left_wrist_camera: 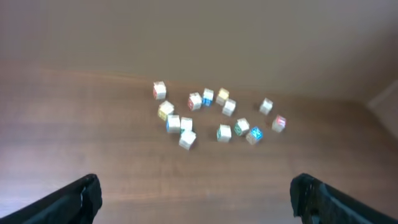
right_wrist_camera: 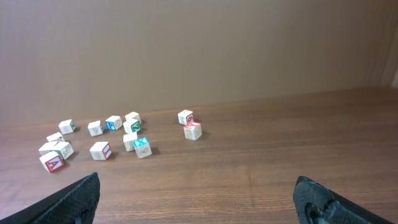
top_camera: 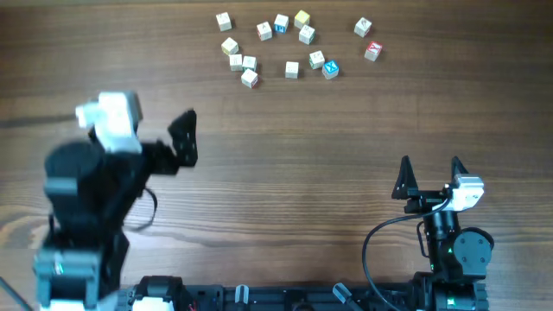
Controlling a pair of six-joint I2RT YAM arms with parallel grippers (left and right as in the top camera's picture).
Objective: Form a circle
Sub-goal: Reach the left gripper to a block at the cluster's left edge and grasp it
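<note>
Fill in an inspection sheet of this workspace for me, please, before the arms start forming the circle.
Surface: wooden table, brown grain, no spills seen.
Job's things: fourteen letter cubes lie loosely scattered along the far side; no closed ring yet.
Clutter: nothing seen.
Grippers: left gripper open and empty; right gripper open and empty; both well apart from the cubes.
Cables: a black cable loops beside the right arm's base, away from the cubes.
Surroundings: plain brown wall behind the table; nothing else seen.
</note>
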